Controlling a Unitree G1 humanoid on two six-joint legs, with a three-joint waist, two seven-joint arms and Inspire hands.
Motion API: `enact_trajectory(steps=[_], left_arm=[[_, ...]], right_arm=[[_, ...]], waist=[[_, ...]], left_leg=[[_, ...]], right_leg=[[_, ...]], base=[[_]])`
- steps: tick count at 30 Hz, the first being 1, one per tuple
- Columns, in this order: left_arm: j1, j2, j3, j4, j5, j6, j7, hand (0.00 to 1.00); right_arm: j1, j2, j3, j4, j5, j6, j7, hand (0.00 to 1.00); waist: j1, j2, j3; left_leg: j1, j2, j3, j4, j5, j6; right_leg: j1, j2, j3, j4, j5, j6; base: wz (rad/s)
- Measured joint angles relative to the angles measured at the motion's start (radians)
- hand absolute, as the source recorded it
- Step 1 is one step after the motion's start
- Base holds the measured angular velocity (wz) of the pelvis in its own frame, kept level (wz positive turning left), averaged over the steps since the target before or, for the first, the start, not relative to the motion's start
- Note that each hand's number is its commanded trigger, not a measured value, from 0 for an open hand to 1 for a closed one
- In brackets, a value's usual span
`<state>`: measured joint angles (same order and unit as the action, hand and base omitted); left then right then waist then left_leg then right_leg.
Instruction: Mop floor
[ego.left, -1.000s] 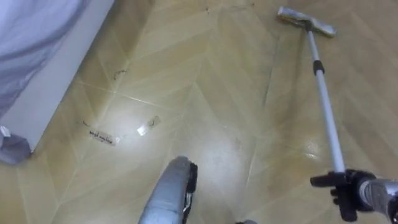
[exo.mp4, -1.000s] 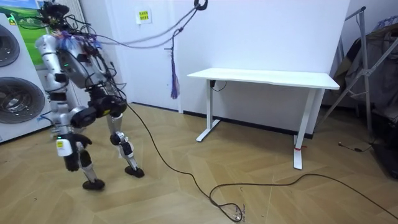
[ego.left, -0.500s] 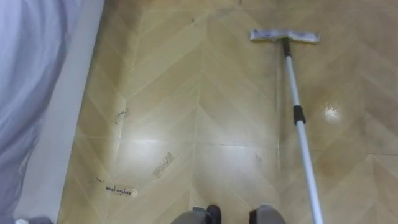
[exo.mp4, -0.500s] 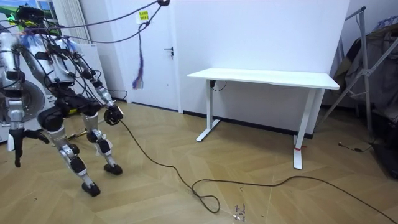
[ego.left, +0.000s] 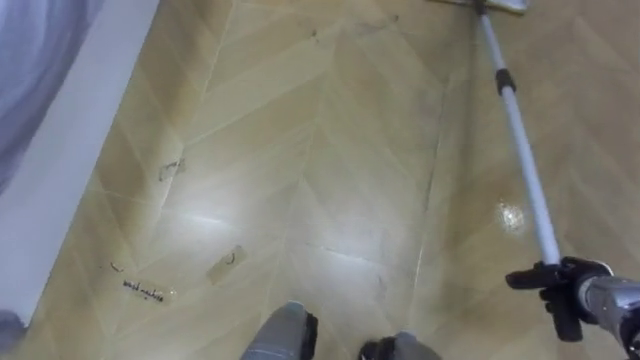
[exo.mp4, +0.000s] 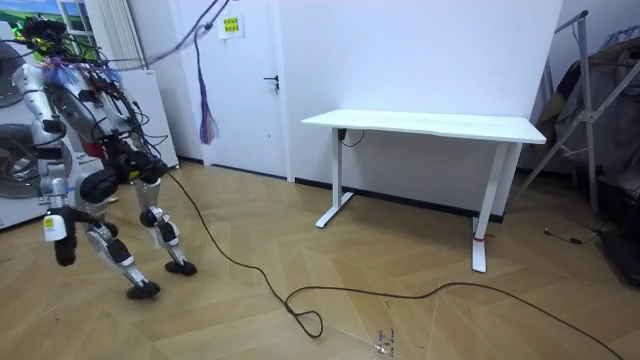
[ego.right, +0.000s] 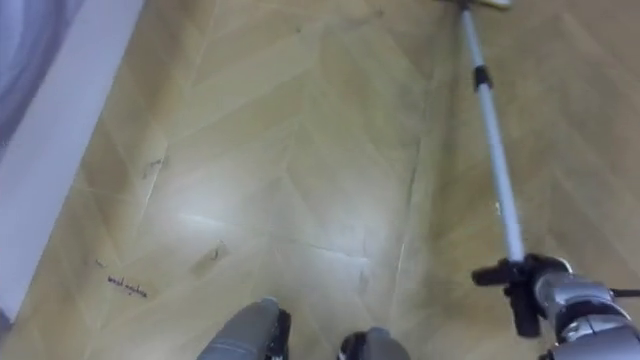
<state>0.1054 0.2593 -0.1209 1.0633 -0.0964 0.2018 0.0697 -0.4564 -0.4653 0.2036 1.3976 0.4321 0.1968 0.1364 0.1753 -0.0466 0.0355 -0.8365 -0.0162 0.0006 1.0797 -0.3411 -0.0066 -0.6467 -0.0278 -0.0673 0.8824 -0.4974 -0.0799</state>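
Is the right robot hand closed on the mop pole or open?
Closed: the right robot hand has dark fingers curled round the near end of the silver metal mop pole.

1. Chevron-laid, wood-look floor (ego.left: 300, 150) has a smooth, glossy finish, with lamp glare in pale patches.
2. Mop pole (ego.left: 522, 165) looks like bright, smooth metal, broken by a dark, plastic-looking collar (ego.left: 503, 82).
3. Mop head (ego.left: 505, 5) appears as a pale, matt pad.
4. Dark, matt fingers of the right hand (ego.left: 562, 290) curl round the pole below a silvery wrist casing.
5. White panel (ego.left: 55, 150) beside the floor is smooth and matt.
6. In the room view, the white table (exo.mp4: 425, 124) shows a smooth, matt top.
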Motion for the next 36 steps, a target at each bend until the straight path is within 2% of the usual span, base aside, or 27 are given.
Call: enact_trajectory(steps=[1,2,3,4,5,7,8,10,11,13,14,15,16,17,18,19,20,22,24,25,26,27,28,29,31,34,36], left_arm=[[-0.009,-0.007,-0.001,-0.015,0.039,0.007,-0.017,0.0],[-0.018,-0.012,-0.002,-0.018,0.073,-0.002,-0.038,0.0],[-0.024,-0.015,-0.002,-0.009,0.085,-0.006,-0.046,0.0],[-0.029,-0.028,0.001,0.009,0.112,-0.005,-0.062,0.0],[-0.038,-0.039,0.004,0.013,0.126,-0.004,-0.066,0.0],[-0.029,-0.076,0.007,0.027,0.163,0.0,-0.082,0.0],[-0.033,-0.094,0.026,0.025,0.177,-0.001,-0.083,0.0],[-0.038,-0.098,0.051,0.038,0.176,-0.017,-0.078,0.0],[-0.047,-0.096,0.064,0.037,0.175,-0.033,-0.075,0.0],[-0.055,-0.097,0.059,0.037,0.163,-0.042,-0.06,0.0],[-0.056,-0.105,0.059,0.037,0.165,-0.044,-0.055,0.0],[-0.058,-0.11,0.057,0.037,0.164,-0.046,-0.053,0.0],[-0.055,-0.117,0.056,0.037,0.162,-0.051,-0.049,0.0],[-0.053,-0.12,0.056,0.037,0.159,-0.051,-0.044,0.0],[-0.049,-0.128,0.056,0.038,0.151,-0.049,-0.034,0.0],[-0.041,-0.129,0.056,0.038,0.147,-0.048,-0.031,0.0],[-0.041,-0.129,0.057,0.04,0.147,-0.041,-0.028,0.0],[-0.043,-0.122,0.055,0.04,0.148,-0.041,-0.026,0.0],[-0.043,-0.092,0.03,0.043,0.101,-0.039,-0.015,0.0],[-0.042,-0.065,0.019,0.038,0.071,-0.031,-0.013,0.0],[-0.041,-0.055,0.018,0.034,0.064,-0.03,-0.012,0.0],[-0.042,-0.034,0.019,0.026,0.061,-0.029,-0.007,0.0],[-0.038,-0.014,0.019,0.01,0.055,-0.027,0.0,0.0],[-0.033,-0.001,0.018,-0.001,0.049,-0.025,0.005,0.0],[-0.035,0.001,0.018,-0.004,0.049,-0.017,0.009,0.0],[-0.03,-0.014,0.018,0.008,0.052,-0.01,0.006,0.0],[-0.018,-0.023,0.018,0.004,0.061,-0.009,0.003,0.0]], right_arm=[[0.054,0.004,-0.031,0.001,0.021,-0.003,-0.001,1.0],[0.118,0.019,-0.04,0.008,0.055,-0.011,-0.002,1.0],[0.153,0.031,-0.042,0.015,0.075,-0.017,-0.002,1.0],[0.213,0.055,-0.046,0.051,0.102,-0.025,0.01,1.0],[0.239,0.063,-0.044,0.072,0.114,-0.025,0.02,1.0],[0.344,0.08,-0.015,0.1,0.108,-0.03,0.029,1.0],[0.399,0.084,0.005,0.1,0.092,-0.036,0.017,1.0],[0.467,0.104,0.007,0.1,0.034,-0.036,-0.005,1.0],[0.491,0.119,0.007,0.103,0.025,-0.036,-0.018,1.0],[0.505,0.147,0.012,0.103,0.021,-0.035,-0.039,1.0],[0.505,0.172,0.009,0.095,0.007,-0.026,-0.054,1.0],[0.503,0.182,0.009,0.086,0.004,-0.021,-0.063,1.0],[0.484,0.197,0.011,0.073,0.002,-0.02,-0.074,1.0],[0.465,0.201,0.014,0.071,-0.004,-0.019,-0.077,1.0],[0.427,0.204,0.017,0.071,-0.021,-0.018,-0.083,1.0],[0.395,0.206,0.009,0.07,-0.05,-0.004,-0.093,1.0],[0.363,0.202,0.007,0.06,-0.068,0.017,-0.104,1.0],[0.324,0.19,-0.017,0.065,-0.066,0.055,-0.111,1.0],[0.252,0.164,-0.025,0.076,-0.05,0.081,-0.096,1.0],[0.194,0.134,-0.032,0.081,-0.04,0.089,-0.074,1.0],[0.165,0.117,-0.033,0.08,-0.036,0.089,-0.067,1.0],[0.113,0.081,-0.035,0.072,-0.016,0.084,-0.059,1.0],[0.07,0.045,-0.032,0.053,0.0,0.083,-0.047,1.0],[0.039,0.019,-0.028,0.039,0.001,0.081,-0.035,1.0],[-0.002,-0.01,-0.031,0.019,0.007,0.075,-0.021,1.0],[-0.017,-0.008,-0.063,0.036,0.028,0.078,0.002,1.0],[0.008,-0.007,-0.08,0.035,0.027,0.068,0.027,1.0]], waist=[[-0.002,0.003,-0.0015],[-0.003,0.005,-0.0035],[-0.003,0.003,-0.0057],[-0.007,0.014,-0.0129],[-0.005,0.022,-0.0155],[-0.005,0.051,-0.0179],[-0.02,0.073,-0.0211],[-0.06,0.089,-0.0305],[-0.089,0.1,-0.0352],[-0.112,0.101,-0.0311],[-0.116,0.114,-0.0291],[-0.116,0.132,-0.0285],[-0.11,0.138,-0.0238],[-0.11,0.139,-0.0185],[-0.112,0.144,-0.0101],[-0.113,0.143,-0.0082],[-0.119,0.135,0.0001],[-0.114,0.135,-0.0031],[-0.096,0.109,-0.0037],[-0.084,0.081,-0.0056],[-0.08,0.073,-0.0052],[-0.069,0.057,-0.0102],[-0.049,0.026,-0.0092],[-0.042,0.003,-0.0116],[-0.033,-0.015,-0.0114],[-0.01,-0.013,-0.0078],[-0.004,-0.006,-0.0054]], left_leg=[[-0.006,-0.006,0.017,-0.15,0.003,0.0],[0.012,-0.023,0.018,-0.31,0.032,-0.006],[0.024,-0.031,0.021,-0.344,0.075,0.015],[0.057,-0.024,0.051,-0.363,0.087,0.057],[0.069,-0.013,0.071,-0.367,0.078,0.069],[0.129,-0.003,0.141,-0.368,0.042,0.094],[0.151,-0.008,0.159,-0.359,0.023,0.105],[0.162,-0.03,0.161,-0.333,0.011,0.117],[0.166,-0.04,0.159,-0.317,0.01,0.119],[0.18,-0.048,0.149,-0.307,0.004,0.125],[0.191,-0.046,0.123,-0.308,-0.005,0.121],[0.199,-0.044,0.093,-0.309,-0.011,0.12],[0.207,-0.046,0.036,-0.323,-0.026,0.107],[0.208,-0.047,0.015,-0.33,-0.029,0.102],[0.208,-0.051,-0.018,-0.339,-0.032,0.095],[0.202,-0.055,-0.043,-0.34,-0.045,0.073],[0.193,-0.064,-0.067,-0.333,-0.054,0.06],[0.198,-0.067,-0.087,-0.333,-0.049,0.048],[0.192,-0.06,-0.085,-0.326,-0.044,0.035],[0.181,-0.056,-0.085,-0.319,-0.04,0.028],[0.175,-0.048,-0.086,-0.312,-0.038,0.026],[0.157,-0.04,-0.082,-0.283,-0.035,0.018],[0.143,-0.029,-0.078,-0.268,-0.03,0.009],[0.136,-0.021,-0.08,-0.27,-0.024,0.001],[0.136,-0.006,-0.077,-0.29,-0.019,-0.008],[0.161,0.021,-0.068,-0.355,0.008,-0.012],[0.18,0.02,-0.056,-0.413,0.036,-0.008]], right_leg=[[0.024,-0.001,0.012,-0.037,-0.002,0.004],[0.053,-0.002,0.027,-0.076,-0.002,0.01],[0.068,-0.002,0.042,-0.09,-0.005,0.016],[0.093,-0.001,0.068,-0.116,-0.008,0.03],[0.104,0.0,0.076,-0.119,-0.004,0.038],[0.11,-0.031,0.074,-0.059,0.024,0.088],[0.106,-0.045,0.069,-0.012,0.039,0.109],[0.096,-0.064,0.074,0.059,0.061,0.12],[0.08,-0.072,0.089,0.111,0.08,0.128],[0.046,-0.072,0.115,0.183,0.141,0.137],[0.014,-0.052,0.131,0.23,0.211,0.14],[-0.008,-0.04,0.137,0.245,0.22,0.142],[-0.047,-0.027,0.146,0.21,0.166,0.138],[-0.063,-0.024,0.14,0.172,0.14,0.139],[-0.078,-0.024,0.126,0.043,0.118,0.14],[-0.063,-0.014,0.12,-0.103,0.125,0.14],[-0.061,-0.017,0.099,-0.116,0.155,0.104],[-0.043,-0.03,0.048,-0.116,0.149,0.083],[-0.042,-0.043,0.016,-0.107,0.14,0.066],[-0.053,-0.048,0.004,-0.091,0.133,0.055],[-0.054,-0.048,-0.006,-0.087,0.131,0.052],[-0.057,-0.042,-0.021,-0.081,0.127,0.045],[-0.059,-0.038,-0.038,-0.079,0.126,0.035],[-0.055,-0.037,-0.06,-0.084,0.126,0.026],[-0.041,-0.031,-0.088,-0.107,0.132,0.018],[0.005,-0.011,-0.114,-0.191,0.166,0.011],[0.023,-0.016,-0.116,-0.235,0.189,0.014]], base=[[1.35],[1.26],[1.0],[0.56],[0.22],[-0.52],[-0.54],[-0.22],[-0.24],[-0.54],[-0.66],[-0.86],[-0.82],[-0.98],[-0.78],[-0.51],[-0.09],[0.53],[0.54],[0.39],[0.53],[0.46],[0.52],[0.45],[0.51],[0.26],[0.12]])
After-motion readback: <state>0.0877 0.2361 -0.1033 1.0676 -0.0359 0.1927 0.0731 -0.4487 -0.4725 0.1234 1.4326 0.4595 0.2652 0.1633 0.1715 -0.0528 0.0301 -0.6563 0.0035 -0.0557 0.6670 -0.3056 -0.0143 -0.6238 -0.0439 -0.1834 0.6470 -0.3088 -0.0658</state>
